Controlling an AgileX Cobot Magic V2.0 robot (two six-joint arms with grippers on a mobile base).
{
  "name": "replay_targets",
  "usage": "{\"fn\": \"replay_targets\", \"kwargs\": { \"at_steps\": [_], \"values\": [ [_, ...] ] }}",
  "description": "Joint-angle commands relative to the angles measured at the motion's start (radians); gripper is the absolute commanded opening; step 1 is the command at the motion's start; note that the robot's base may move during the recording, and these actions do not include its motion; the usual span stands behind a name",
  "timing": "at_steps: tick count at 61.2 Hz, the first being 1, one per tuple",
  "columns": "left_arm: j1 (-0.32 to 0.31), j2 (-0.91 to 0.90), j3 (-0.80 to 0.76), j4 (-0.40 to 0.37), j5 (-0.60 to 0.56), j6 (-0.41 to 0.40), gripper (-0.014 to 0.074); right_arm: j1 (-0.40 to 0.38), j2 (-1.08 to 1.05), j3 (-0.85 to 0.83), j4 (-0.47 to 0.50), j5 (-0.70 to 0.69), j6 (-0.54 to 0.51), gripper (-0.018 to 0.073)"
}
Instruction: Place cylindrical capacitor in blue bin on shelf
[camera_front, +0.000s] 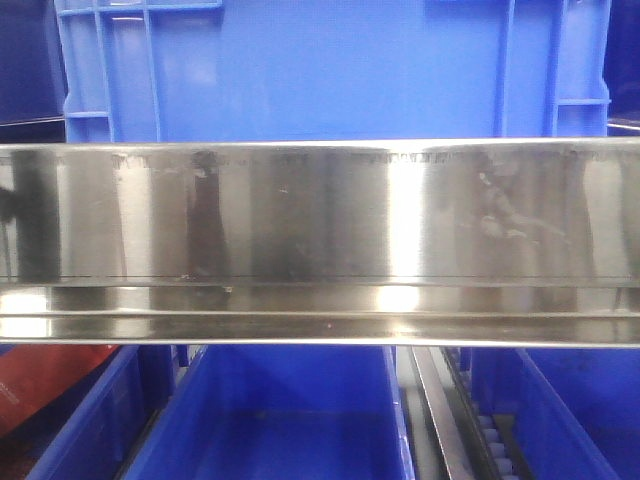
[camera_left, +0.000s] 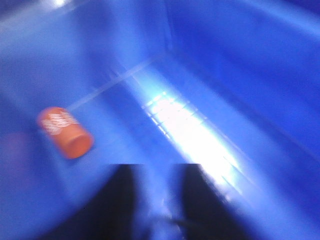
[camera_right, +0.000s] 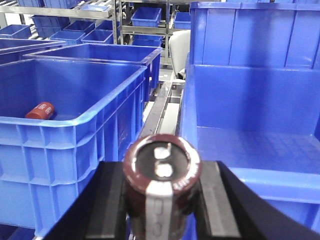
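My right gripper (camera_right: 162, 176) is shut on the cylindrical capacitor (camera_right: 161, 167), a dark brown cylinder with a silvery stripe, its end facing the camera. It is held in front of the gap between a large blue bin (camera_right: 75, 85) on the left and an open-fronted blue bin (camera_right: 250, 142) on the right. My left gripper (camera_left: 157, 169) is open and empty, reaching down inside a blue bin (camera_left: 240, 75); that view is blurred. The shelf's shiny steel front rail (camera_front: 320, 215) fills the middle of the front view, and no gripper shows there.
A red-orange cylinder (camera_left: 65, 132) lies on the bin floor left of my left gripper. One also lies in the large left bin in the right wrist view (camera_right: 40, 110). Steel shelf rails (camera_right: 160, 107) run between the bins. More blue bins (camera_front: 290, 410) sit below the rail.
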Motion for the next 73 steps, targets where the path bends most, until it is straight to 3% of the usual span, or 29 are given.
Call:
{"fn": "replay_targets", "kwargs": {
  "at_steps": [1, 15, 39, 46, 56, 73],
  "values": [
    [0.017, -0.066, -0.006, 0.001, 0.051, -0.001, -0.0097, 0.004, -0.003, -0.006, 0.001, -0.016, -0.005, -0.0151],
    [0.079, -0.254, 0.176, 0.001, 0.051, -0.037, -0.0111, 0.004, 0.021, -0.006, 0.001, -0.018, -0.005, -0.0151],
    [0.167, -0.832, 0.788, 0.002, -0.212, -0.115, -0.0111, 0.040, 0.150, -0.016, 0.002, -0.057, -0.007, -0.0151],
    [0.192, -0.992, 0.938, 0.002, -0.267, -0.171, -0.0111, 0.080, 0.221, -0.074, 0.002, -0.072, -0.027, -0.0151],
    [0.224, -1.165, 1.073, 0.002, -0.274, -0.186, -0.0111, 0.160, 0.390, -0.228, 0.002, -0.073, -0.066, -0.0151],
    [0.231, -1.247, 1.104, 0.000, -0.243, -0.186, -0.0111, 0.351, 0.776, -0.594, 0.002, -0.022, -0.100, -0.0151]
  ]
}}
